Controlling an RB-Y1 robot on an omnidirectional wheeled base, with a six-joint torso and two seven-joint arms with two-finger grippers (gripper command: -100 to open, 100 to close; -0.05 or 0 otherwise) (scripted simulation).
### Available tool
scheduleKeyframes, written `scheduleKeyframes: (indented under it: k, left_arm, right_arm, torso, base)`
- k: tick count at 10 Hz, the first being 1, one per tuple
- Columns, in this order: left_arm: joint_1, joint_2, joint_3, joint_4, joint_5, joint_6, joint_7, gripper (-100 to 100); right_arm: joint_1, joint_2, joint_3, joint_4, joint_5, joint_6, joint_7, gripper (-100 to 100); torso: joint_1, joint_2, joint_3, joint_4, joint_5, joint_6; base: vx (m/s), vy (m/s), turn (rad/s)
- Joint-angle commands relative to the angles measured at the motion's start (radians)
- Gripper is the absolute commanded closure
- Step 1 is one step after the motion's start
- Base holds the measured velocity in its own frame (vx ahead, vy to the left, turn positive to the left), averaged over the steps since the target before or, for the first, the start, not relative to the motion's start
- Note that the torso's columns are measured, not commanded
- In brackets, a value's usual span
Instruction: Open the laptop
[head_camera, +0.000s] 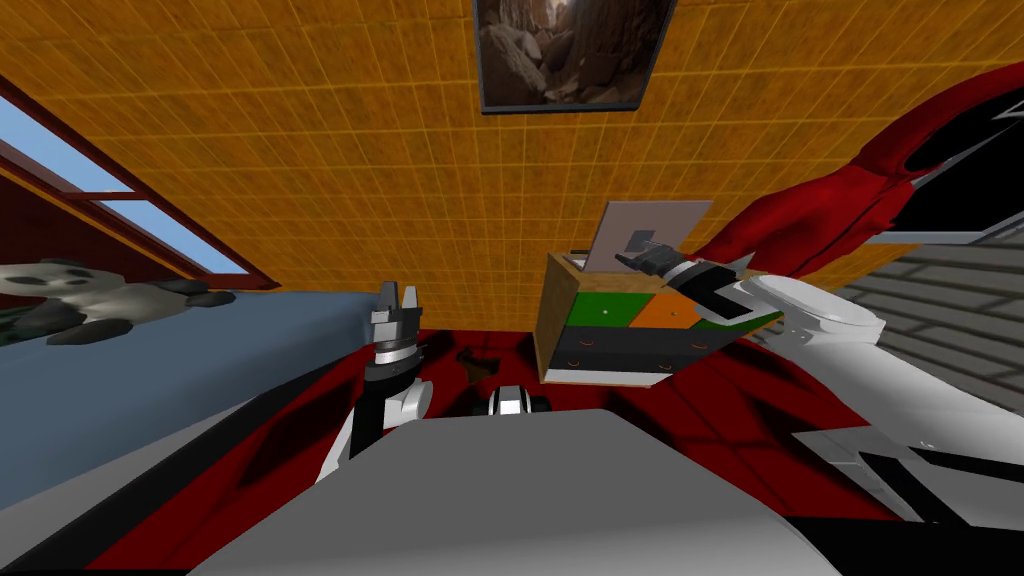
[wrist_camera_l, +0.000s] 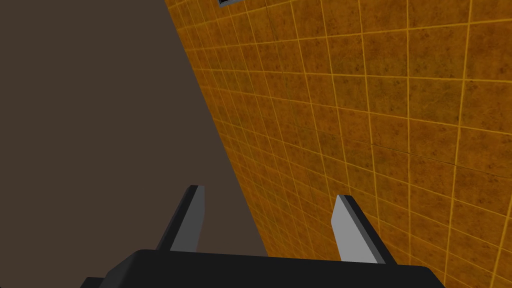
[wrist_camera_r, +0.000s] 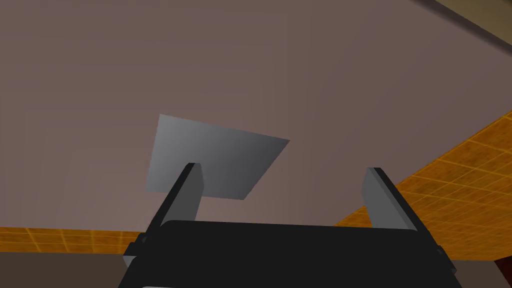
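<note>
Grey laptop, lid raised, sits on the drawer chest at two o'clock. The right arm reaches across to it, the right pincer spread wide and empty by the lid's lower edge. The left pincer points upward at eleven o'clock, parted, empty. The laptop's base is hard to make out.

Orange tiled wall with a framed picture up high. A window stands at left above a blue bed. Red floor; a red curtain hangs beside a chest of drawers.
</note>
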Motion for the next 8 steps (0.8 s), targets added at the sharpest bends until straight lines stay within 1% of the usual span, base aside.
scheduleKeyframes:
  k: [1,2,3,4,6,7,8]
  left_arm:
    - [0.000,0.000,0.000,0.000,0.000,0.000,0.000,0]
    - [0.000,0.000,0.000,0.000,0.000,0.000,0.000,0]
    - [0.000,0.000,0.000,0.000,0.000,0.000,0.000,0]
    - [0.000,0.000,0.000,0.000,0.000,0.000,0.000,0]
    - [0.000,0.000,0.000,0.000,0.000,0.000,0.000,0]
    - [0.000,0.000,0.000,0.000,0.000,0.000,0.000,0]
    - [0.000,0.000,0.000,0.000,0.000,0.000,0.000,0]
  right_arm:
    - [0.010,-0.075,0.000,0.022,0.020,0.056,0.021,-100]
    - [0.010,-0.088,0.000,0.022,0.020,0.056,0.021,-100]
    - [0.013,-0.125,-0.002,0.047,0.029,0.078,0.032,-100]
    - [0.013,-0.132,-0.002,0.047,0.029,0.078,0.032,-100]
    - [0.020,-0.202,-0.004,0.092,0.045,0.116,0.052,-100]
    - [0.020,-0.216,-0.004,0.092,0.045,0.116,0.052,-100]
    - [0.023,-0.253,-0.006,0.111,0.052,0.133,0.061,-100]
  torso:
    - [-0.003,0.001,0.000,0.000,-0.001,-0.001]
    - [-0.003,0.001,0.001,0.000,-0.001,0.000]
    - [-0.006,0.001,0.001,0.000,-0.002,0.000]
    - [-0.004,0.000,0.000,0.000,-0.002,0.000]
    - [-0.003,0.000,0.000,0.000,-0.001,0.000]
    - [-0.001,0.001,0.000,0.000,0.000,0.000]
    - [-0.002,0.000,0.000,0.000,0.000,0.000]
  base:
    - [-0.010,0.182,-0.015]
    - [-0.011,0.137,-0.020]
    - [0.002,0.152,-0.024]
    - [0.005,0.122,-0.017]
    - [-0.004,0.143,-0.025]
    - [-0.001,0.145,-0.019]
    - [-0.005,0.146,-0.011]
